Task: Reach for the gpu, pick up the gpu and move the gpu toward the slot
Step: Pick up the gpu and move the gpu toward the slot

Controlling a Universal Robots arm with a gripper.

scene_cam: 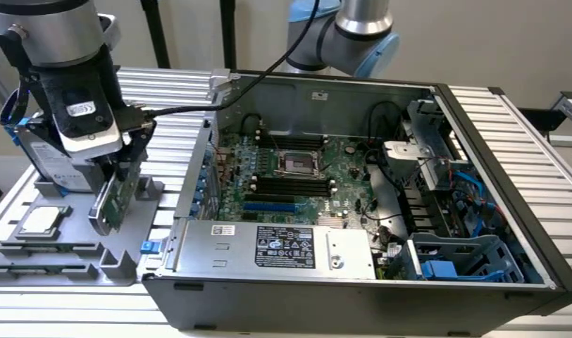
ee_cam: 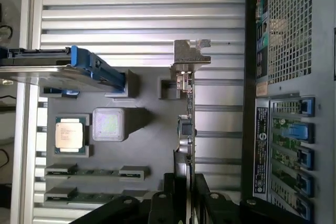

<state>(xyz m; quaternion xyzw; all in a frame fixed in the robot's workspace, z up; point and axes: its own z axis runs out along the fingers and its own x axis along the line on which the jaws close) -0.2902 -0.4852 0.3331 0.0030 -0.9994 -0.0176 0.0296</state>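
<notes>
Since my jaws are clenched on the graphics card (scene_cam: 113,201), w/ the board hanging below them, the step in hand is, imo, the lift and carry toward the slot. The card is over the grey tray (scene_cam: 70,264) at the exterior view's left, just outside the computer case (scene_cam: 511,232), and tilted a bit off vertical. Its metal bracket (ee_cam: 191,52) is at the end away from my grip. I can't tell if the lower edge is clear of the tray's holder.

To do it well: go straight up, no sideways pull till clear, or the card could twist in the grip. The hard drive (scene_cam: 49,165) stands close beside me, so give it room. Cross the case wall high, line the card up w/ the blue slot (scene_cam: 272,209) on the motherboard (scene_cam: 296,169), go slow, and don't squeeze harder, since the board looks thin.
</notes>
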